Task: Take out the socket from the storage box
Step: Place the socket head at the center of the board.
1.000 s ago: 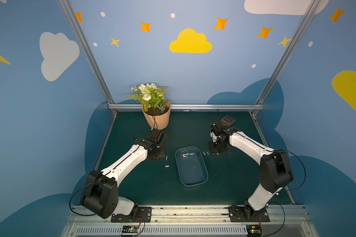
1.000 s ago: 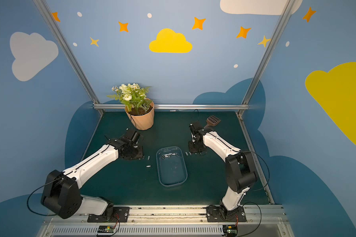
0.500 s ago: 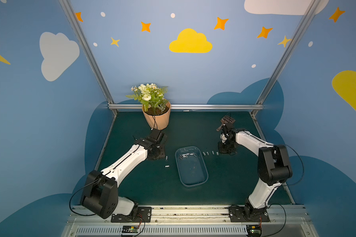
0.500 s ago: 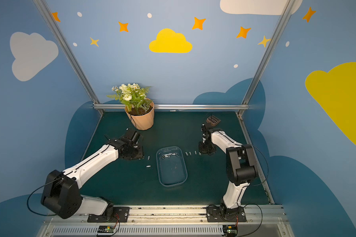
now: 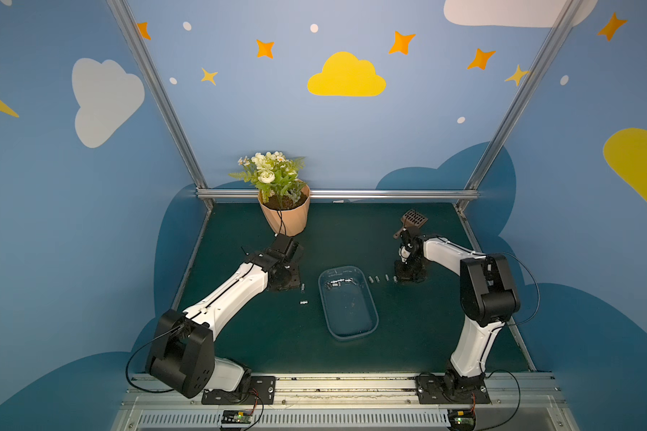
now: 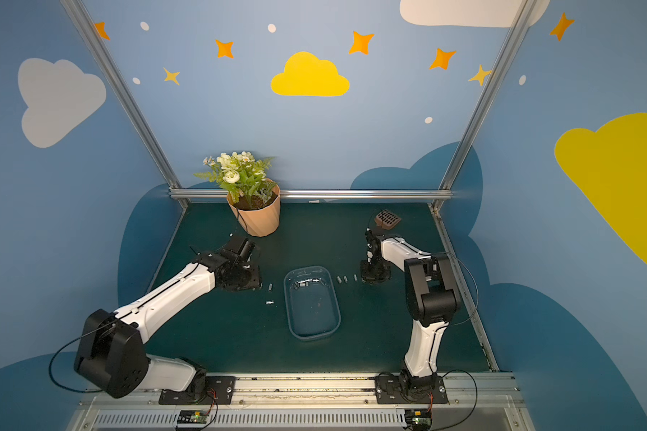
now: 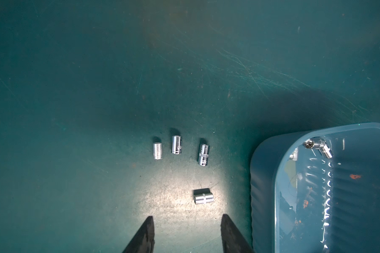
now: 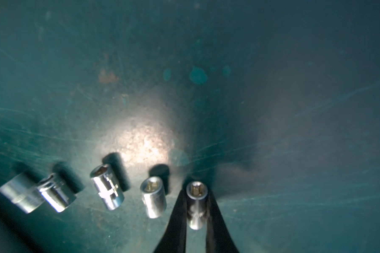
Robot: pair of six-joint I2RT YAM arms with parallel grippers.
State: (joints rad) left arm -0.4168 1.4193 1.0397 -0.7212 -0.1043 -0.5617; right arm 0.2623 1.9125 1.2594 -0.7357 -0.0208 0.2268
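Shifted since a second ago: the right gripper (image 8: 196, 193) is standing farther out from the storage box (image 5: 348, 337), at the outer end of the row on the worktop (image 5: 262, 336); the left arm is keeping its place. Left gripper (image 7: 188, 216): jaws spread, gripping nothing, hanging over the worktop with four loose sockets (image 7: 204, 196) lying ahead of it, near the box's outer wall. Flowerpot (image 5: 284, 218): peach, standing at the back, well apart from the work. Storage box: lying mid-worktop between the arms, with a small cluster of sockets in the box (image 5: 338, 281) crowding its far end wall and the rest of its floor showing bare. Row of sockets (image 8: 106, 186): four lying side by side to the right of the box. Right gripper: jaws pinching the held socket (image 8: 195, 208) by its sides, just beside the last of the row; whether it is touching the worktop cannot be told. Brown slotted piece (image 5: 413, 218): lying behind the right arm, out of the way. Step in hand, by judgement: setting this socket down. The next move is calling for easing it onto the worktop, spreading the jaws and lifting straight up, since the neighbouring socket is sitting close and looks likely to roll if nudged; the cluster against the box wall is lying well clear of the jaws.
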